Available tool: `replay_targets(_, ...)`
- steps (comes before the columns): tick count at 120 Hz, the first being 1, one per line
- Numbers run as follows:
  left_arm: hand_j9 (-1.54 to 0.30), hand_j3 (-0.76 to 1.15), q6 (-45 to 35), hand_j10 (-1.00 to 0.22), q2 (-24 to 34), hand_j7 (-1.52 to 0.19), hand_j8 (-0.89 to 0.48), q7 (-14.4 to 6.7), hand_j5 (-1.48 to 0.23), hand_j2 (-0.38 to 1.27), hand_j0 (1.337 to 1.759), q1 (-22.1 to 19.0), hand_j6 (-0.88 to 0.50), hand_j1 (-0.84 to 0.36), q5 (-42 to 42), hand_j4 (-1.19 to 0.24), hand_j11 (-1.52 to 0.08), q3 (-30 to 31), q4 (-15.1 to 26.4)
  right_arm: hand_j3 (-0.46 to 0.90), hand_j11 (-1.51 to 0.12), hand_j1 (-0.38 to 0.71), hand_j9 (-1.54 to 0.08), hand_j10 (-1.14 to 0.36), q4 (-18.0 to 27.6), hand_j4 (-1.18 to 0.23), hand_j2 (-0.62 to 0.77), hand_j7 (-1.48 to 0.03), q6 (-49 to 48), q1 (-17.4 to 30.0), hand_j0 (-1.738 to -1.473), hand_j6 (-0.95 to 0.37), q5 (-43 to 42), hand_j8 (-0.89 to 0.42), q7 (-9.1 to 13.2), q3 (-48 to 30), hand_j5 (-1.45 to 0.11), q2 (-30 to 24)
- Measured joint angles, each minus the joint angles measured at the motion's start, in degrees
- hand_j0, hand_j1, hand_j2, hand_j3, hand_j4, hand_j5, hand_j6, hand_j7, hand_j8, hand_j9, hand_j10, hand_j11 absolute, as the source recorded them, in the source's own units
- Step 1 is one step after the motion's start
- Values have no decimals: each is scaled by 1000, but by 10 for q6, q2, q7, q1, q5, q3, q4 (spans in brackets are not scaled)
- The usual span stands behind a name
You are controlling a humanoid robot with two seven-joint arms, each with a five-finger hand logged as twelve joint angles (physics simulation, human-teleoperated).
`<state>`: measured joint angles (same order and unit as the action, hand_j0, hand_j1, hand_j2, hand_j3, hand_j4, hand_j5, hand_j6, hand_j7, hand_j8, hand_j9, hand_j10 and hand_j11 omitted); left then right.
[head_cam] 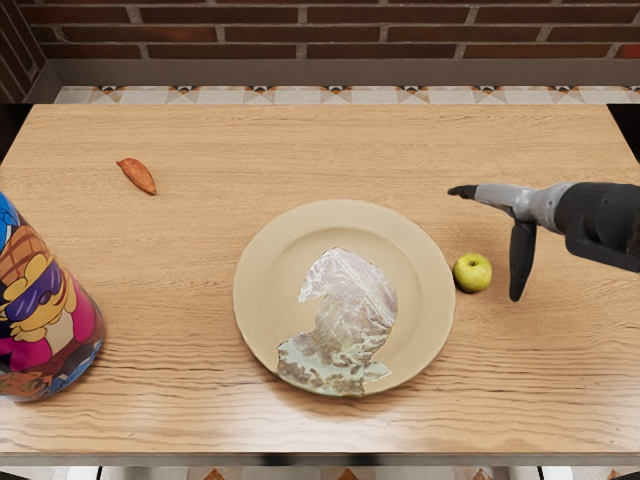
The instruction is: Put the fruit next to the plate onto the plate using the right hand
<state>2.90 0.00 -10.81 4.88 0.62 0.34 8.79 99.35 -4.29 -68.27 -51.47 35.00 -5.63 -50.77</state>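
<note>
A small yellow-green apple [472, 272] is seen on the table [200, 400], right of centre in the frame. It lies wholly on the wood, just beside the plate's right rim, w/ no strip of wood showing between them. The round tan plate [270, 270] is set at mid-frame. A pale, mottled, irregular patch [345, 320] is spread over its centre & lower part, down to the lower rim.

The right robot hand [520, 212] is brought in from the right edge at mid-height, w/ its dark forearm cut off by the frame. It is placed up & to the right of the apple and is not touching it. The hand is held wide: one dark-tipped digit is pointed left, in line w/ the arm, and a dark finger is hung straight down, ending just right of the apple. Nothing is gripped.

In the upper left, a small orange-brown pointed object [137, 175] is laid on the wood, well apart from the plate; its kind can't be told. At the lower left edge, a container w/ a colourful cartoon print [40, 310] is partly cut off. A brick wall [320, 25] is seen along the top.
</note>
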Motion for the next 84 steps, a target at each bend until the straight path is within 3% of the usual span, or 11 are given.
replay_targets(37, -11, 0, 0, -9, 0, -11, -9, 0, -11, 2, 1658, 0, -9, 339, 0, -9, -11, 0, 0, 0, -12, -340, -12, -13, 6, -14, 0, -11, 89, 66, -1658, -16, -96, -15, 0, 1, -12, 24)
replay_targets(84, -11, 0, 0, -9, 0, -11, -9, 0, -11, 2, 1658, 0, -9, 339, 0, -9, -11, 0, 0, 0, -91, -268, -91, -73, 6, -74, -11, -90, 145, 108, -1658, -76, -151, -75, 0, 1, -91, 47)
